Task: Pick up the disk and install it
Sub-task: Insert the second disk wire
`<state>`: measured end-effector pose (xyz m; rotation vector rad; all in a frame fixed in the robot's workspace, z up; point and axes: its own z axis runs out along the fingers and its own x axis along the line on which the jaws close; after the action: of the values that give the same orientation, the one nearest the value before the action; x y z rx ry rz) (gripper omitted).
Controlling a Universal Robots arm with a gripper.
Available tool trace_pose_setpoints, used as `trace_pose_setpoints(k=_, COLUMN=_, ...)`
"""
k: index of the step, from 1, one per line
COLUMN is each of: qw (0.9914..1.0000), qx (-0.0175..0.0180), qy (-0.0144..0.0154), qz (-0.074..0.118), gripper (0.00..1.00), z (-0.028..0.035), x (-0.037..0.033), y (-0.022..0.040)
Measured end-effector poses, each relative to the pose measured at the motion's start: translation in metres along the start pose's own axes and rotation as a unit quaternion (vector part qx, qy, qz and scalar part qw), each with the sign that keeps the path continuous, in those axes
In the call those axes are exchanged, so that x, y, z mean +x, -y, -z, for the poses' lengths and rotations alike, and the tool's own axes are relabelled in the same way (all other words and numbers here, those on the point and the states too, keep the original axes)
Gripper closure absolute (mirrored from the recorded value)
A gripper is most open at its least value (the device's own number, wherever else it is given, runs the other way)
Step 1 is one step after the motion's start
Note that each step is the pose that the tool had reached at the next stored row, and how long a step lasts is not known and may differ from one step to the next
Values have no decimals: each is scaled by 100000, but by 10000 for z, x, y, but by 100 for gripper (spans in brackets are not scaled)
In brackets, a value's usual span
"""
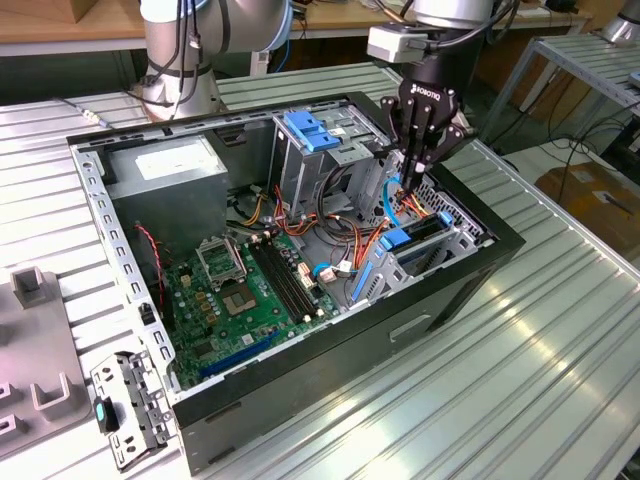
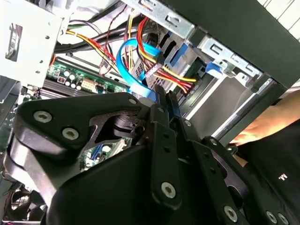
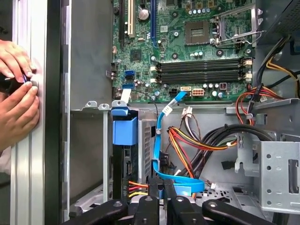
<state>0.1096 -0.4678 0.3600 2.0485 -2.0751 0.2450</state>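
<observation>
Clenched on something thin, the pincer (image 3: 159, 187) hangs among blue and orange cables (image 3: 180, 145), lower centre of the first wrist view. Left of it, the disk (image 3: 125, 159) stands slotted in its bay, under a blue tab. At left, a person's hands (image 3: 16, 93) rest on the ribbed metal tabletop (image 3: 28, 178).

Ribbed metal table (image 1: 560, 330), wooden benches (image 1: 60, 25)

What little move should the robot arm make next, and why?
Probably rise straight up, slowly. The disk looks already slotted into the case. The end effector is shut on something thin, its tips hang right beside the blue cable, and a person's hands rest by the case's side, so a sideways move could snag something.
</observation>
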Motion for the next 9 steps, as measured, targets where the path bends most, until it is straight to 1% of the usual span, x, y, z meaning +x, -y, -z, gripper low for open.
trace_pose_setpoints(k=1, qw=100000, qx=26, qy=-4, qz=-7, gripper=84, z=-2, x=6, y=-28)
trace_pose_setpoints(k=3, qw=100000, qx=50, qy=57, qz=-14, gripper=84, z=-5, x=16, y=-57)
trace_pose_setpoints(k=4, qw=100000, qx=53, qy=235, qz=-11, gripper=84, z=-9, x=27, y=-65)
trace_pose_setpoints(k=6, qw=99995, qx=56, qy=947, qz=17, gripper=84, z=-21, x=61, y=-72)
trace_pose_setpoints(k=8, qw=99983, qx=51, qy=1850, qz=50, gripper=84, z=-42, x=117, y=-74)
trace_pose_setpoints(k=9, qw=99977, qx=51, qy=2130, qz=56, gripper=84, z=-51, x=142, y=-74)
